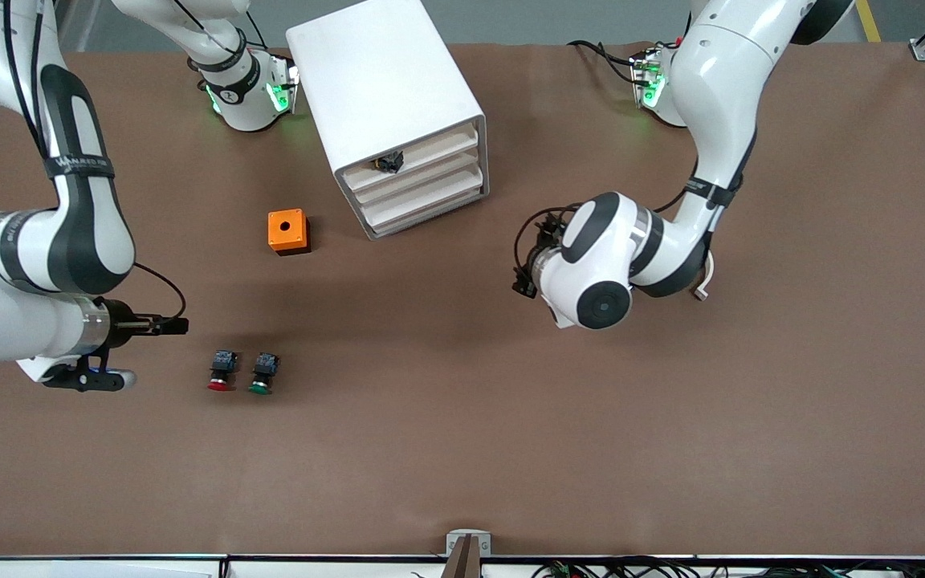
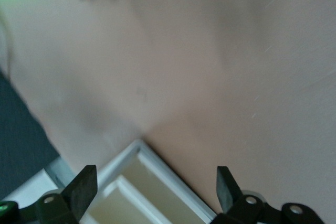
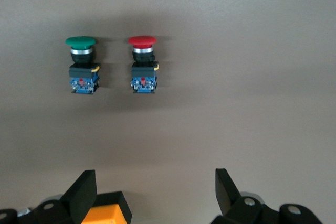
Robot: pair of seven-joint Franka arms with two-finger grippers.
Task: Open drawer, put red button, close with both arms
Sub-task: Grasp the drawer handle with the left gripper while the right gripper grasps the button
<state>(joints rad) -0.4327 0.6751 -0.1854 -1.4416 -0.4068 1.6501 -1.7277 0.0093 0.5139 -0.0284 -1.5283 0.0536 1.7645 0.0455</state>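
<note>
The white cabinet [image 1: 386,88] stands near the robots' bases. Its middle drawer [image 1: 422,181] is shut. The red button [image 1: 222,374] lies on the table nearer to the front camera, beside the green one, and shows in the right wrist view [image 3: 143,61]. My right gripper [image 1: 177,325] is open and empty, up in the air toward the right arm's end of the table, apart from the red button; its fingers [image 3: 84,190] frame bare table. My left gripper [image 1: 525,269] is open and empty beside the cabinet, toward the left arm's end. A cabinet corner [image 2: 157,167] shows between its fingers.
A green button [image 1: 263,375] lies next to the red one, also in the right wrist view [image 3: 82,64]. An orange box with a hole [image 1: 288,231] sits between the buttons and the cabinet and shows in the right wrist view [image 3: 105,214]. The top drawer shows a small black part [image 1: 389,163].
</note>
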